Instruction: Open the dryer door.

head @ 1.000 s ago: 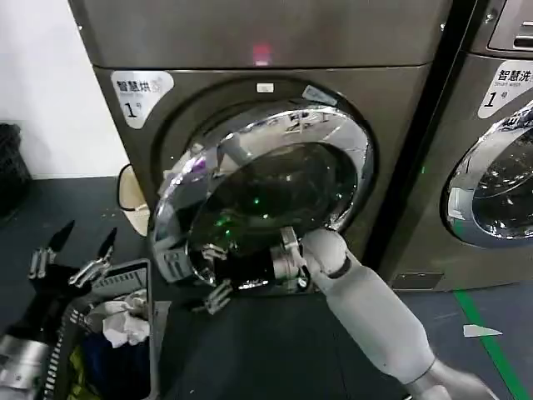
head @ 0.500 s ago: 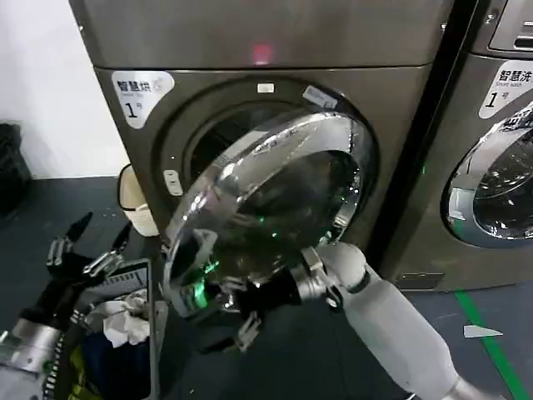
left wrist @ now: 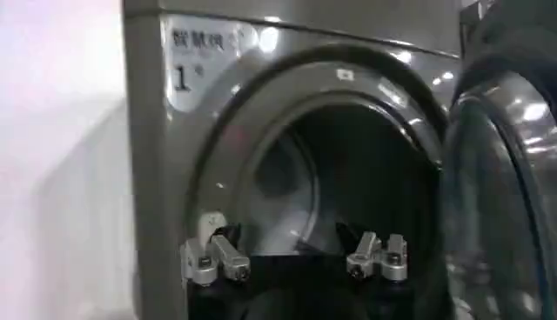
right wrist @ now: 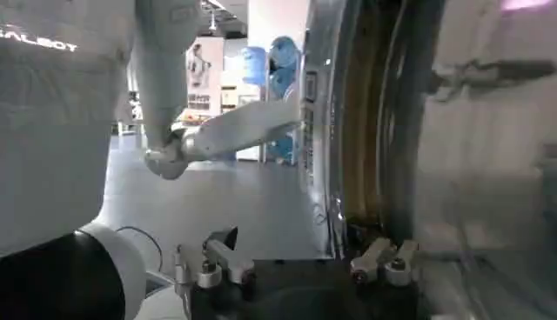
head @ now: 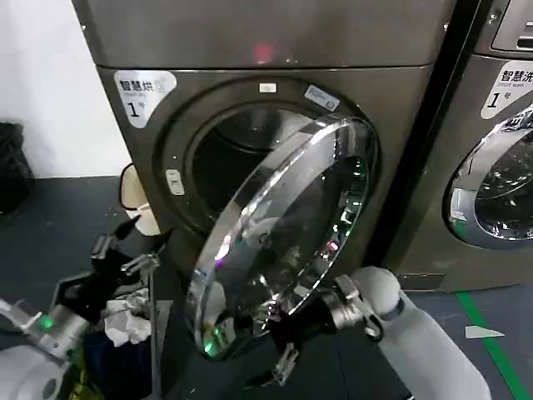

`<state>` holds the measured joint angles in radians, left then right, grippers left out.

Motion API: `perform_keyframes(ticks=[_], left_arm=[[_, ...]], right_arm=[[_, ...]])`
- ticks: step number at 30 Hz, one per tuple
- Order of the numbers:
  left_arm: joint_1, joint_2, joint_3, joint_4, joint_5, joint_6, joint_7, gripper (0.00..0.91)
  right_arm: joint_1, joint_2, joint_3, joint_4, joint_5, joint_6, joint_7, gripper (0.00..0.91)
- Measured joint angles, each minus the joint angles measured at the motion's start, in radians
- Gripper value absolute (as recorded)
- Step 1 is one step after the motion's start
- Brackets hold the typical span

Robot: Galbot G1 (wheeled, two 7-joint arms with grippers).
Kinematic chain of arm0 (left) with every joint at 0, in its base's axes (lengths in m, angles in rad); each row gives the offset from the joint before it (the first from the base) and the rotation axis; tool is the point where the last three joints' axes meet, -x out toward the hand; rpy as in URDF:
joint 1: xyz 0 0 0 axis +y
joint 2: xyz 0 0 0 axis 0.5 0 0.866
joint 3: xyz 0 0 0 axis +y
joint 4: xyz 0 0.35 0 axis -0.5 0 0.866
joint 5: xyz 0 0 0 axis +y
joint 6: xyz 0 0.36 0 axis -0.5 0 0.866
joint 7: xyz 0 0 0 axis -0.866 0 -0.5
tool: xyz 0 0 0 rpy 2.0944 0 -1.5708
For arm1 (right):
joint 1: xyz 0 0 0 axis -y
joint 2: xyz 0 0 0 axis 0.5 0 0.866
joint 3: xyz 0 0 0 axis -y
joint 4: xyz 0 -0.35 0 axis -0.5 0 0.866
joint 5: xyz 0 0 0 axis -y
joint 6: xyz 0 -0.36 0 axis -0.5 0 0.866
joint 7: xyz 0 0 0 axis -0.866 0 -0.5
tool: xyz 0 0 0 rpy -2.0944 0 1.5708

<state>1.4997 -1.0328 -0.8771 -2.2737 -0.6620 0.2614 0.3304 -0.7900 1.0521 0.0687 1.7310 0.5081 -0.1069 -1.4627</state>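
Right gripper (head: 279,367) seen spread, nothing clamped; dryer door (head: 283,242) rim just above it, swung half open; left gripper (head: 125,250) farther off, spread

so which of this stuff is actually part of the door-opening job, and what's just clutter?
Job:
- dryer door, swung well open
- right gripper, at the door's lower rim
- dryer, drum exposed

Lying about:
- left gripper, open, over the laundry basket
- neighbouring machine, door shut
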Motion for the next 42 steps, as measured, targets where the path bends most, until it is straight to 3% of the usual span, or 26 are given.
perform_keyframes(ticks=[8,15,24,29,34,38,42], left_arm=[[-0.044,0.064,0.072,-0.008,-0.005,0.103,0.000,0.907],[-0.081,0.099,0.144,-0.011,-0.024,0.154,0.056,0.907],[-0.162,0.109,0.264,0.017,-0.019,0.115,0.130,0.907],[-0.204,0.106,0.340,0.021,-0.021,0.106,0.147,0.907],[-0.239,0.117,0.415,0.018,-0.028,0.102,0.146,0.907],[-0.265,0.128,0.489,0.020,-0.024,0.097,0.152,0.907],[-0.309,0.135,0.578,0.035,-0.025,0.077,0.151,0.907]], right_arm=[[-0.099,-0.026,0.195,-0.009,0.010,0.002,0.001,0.907],[-0.207,-0.011,0.419,-0.008,0.000,0.003,0.001,0.907],[-0.349,0.034,0.794,-0.007,0.074,-0.006,0.036,0.907],[-0.409,0.073,1.002,0.002,0.128,0.030,0.158,0.907],[-0.461,0.151,1.177,0.067,0.133,0.060,0.312,0.907],[-0.501,0.216,1.290,0.123,0.095,0.111,0.460,0.907],[-0.540,0.240,1.375,0.180,0.076,0.111,0.667,0.907]])
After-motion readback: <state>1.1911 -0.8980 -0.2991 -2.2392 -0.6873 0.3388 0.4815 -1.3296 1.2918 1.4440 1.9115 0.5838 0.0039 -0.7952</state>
